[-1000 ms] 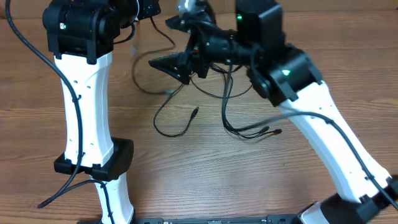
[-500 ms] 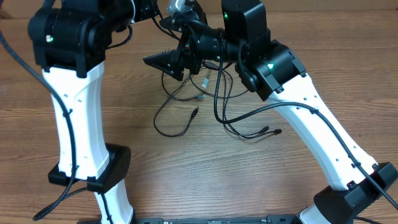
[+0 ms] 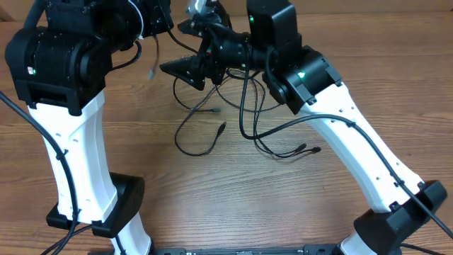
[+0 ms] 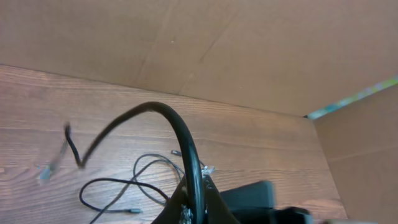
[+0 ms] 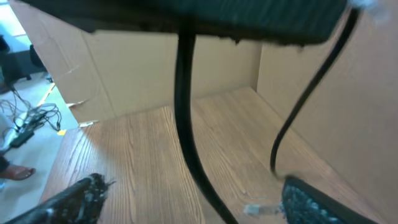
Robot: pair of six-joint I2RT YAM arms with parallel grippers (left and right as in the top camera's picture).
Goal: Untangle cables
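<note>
Cables (image 3: 283, 153) lie mostly as loose black loops on the wooden table (image 3: 233, 205), toward its far side and beneath the two claws, with a few plug ends pointing right. One cord (image 4: 153, 106) is lifted out of that heap. The left claw (image 4: 188, 208) is pinched tight on it, and in the left wrist view it arches up from the closed fingertips and droops to the left, its free end (image 4: 67, 132) hanging above the table. Holding it high seems meant to pull this strand clear of the rest, so the crossings below show and slacken. The right claw (image 5: 194, 200) stands wide and grips nothing. Its two fingers (image 5: 78, 198) sit far apart at the bottom of the right wrist view, and a black line runs down between them. That placement reads as a setup for a second grasp lower down, so the two arms can draw the strand out of the tangle. Whether that line is the one the left claw holds, I cannot tell. Several loops on the table cross one another, so the job looks far from done.
</note>
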